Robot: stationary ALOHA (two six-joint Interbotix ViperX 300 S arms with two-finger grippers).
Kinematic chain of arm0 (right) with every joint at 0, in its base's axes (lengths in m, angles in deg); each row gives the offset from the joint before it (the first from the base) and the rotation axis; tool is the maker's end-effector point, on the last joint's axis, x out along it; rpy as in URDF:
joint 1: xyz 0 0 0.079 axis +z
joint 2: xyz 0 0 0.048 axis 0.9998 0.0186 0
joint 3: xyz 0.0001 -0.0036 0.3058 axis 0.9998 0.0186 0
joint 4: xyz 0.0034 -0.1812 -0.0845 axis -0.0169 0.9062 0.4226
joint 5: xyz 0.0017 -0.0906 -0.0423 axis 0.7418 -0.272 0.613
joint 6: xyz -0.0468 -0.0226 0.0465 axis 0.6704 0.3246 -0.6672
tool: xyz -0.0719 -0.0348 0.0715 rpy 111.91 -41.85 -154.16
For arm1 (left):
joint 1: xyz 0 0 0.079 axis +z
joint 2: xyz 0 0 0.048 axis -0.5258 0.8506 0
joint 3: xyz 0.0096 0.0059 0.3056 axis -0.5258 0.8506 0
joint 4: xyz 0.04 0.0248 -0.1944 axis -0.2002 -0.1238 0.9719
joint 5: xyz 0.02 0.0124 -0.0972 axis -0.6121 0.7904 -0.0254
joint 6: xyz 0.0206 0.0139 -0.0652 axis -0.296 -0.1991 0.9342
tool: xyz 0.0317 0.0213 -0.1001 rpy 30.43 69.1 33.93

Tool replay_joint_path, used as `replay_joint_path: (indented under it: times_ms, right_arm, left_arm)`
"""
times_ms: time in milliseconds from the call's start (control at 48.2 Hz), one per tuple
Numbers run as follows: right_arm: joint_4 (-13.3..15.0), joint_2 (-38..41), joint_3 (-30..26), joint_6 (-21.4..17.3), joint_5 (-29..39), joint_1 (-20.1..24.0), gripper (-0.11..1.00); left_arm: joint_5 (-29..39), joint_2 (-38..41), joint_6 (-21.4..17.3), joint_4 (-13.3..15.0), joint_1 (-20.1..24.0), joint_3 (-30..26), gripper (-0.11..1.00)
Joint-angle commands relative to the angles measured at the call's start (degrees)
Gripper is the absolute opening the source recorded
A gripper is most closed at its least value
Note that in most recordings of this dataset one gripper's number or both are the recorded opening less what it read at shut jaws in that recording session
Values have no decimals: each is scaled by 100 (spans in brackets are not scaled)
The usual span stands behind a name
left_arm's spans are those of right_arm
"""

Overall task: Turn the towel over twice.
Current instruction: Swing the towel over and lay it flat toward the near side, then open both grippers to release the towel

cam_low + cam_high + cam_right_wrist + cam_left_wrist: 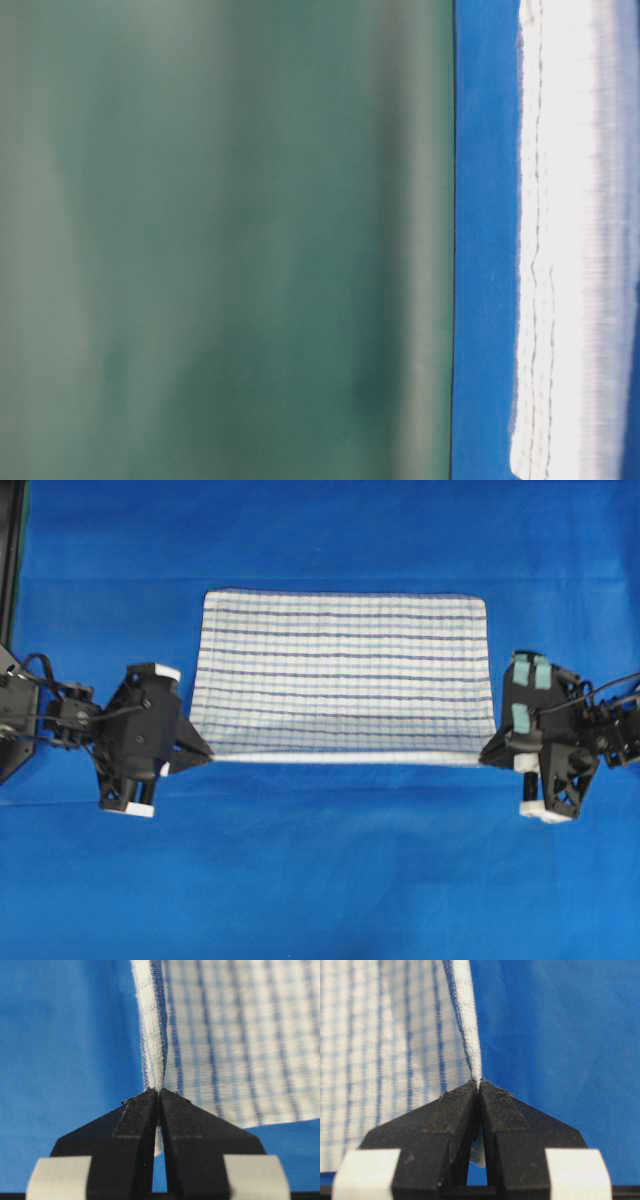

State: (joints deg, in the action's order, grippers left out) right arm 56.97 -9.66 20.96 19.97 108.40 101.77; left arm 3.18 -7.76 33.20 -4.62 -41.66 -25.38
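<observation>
Your table-level view's a blurry smear, but overhead the white, blue-striped towel (345,675) is stretched flat over the blue tabletop (320,880), left hand (207,755) and right hand (485,754) clamped on its near corners.

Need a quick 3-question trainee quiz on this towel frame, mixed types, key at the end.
1. True or false: both grippers are shut on the towel.
2. Which part does the left gripper pinch? A) the middle B) a corner at the white hem C) nothing
3. Fill in: the towel's near edge runs taut between the left gripper and the ____ gripper.

Key: 1 true; 2 B; 3 right.
</observation>
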Motion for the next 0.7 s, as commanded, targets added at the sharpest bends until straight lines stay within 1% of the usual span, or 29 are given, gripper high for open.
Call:
replay_joint_path:
  times_ms: [0, 124, 269, 477, 684]
  right_arm:
    - [-9, 176, -44, -79, -158, 114, 4]
    - [-18, 422, -44, -132, -316, 176, 4]
    - [-18, 615, -53, -229, -422, 220, 4]
    - [-26, 703, -79, -334, -396, 220, 4]
    - [-18, 721, -97, -334, -387, 211, 4]
  left_arm:
    - [-211, 237, 35, 9, -123, -53, 2]
    - [-387, 545, 70, 9, -246, -88, 2]
    - [-413, 765, 70, 9, -387, -105, 2]
    - [-404, 826, 70, 9, -396, -114, 2]
    - [-369, 826, 79, 9, -299, -132, 2]
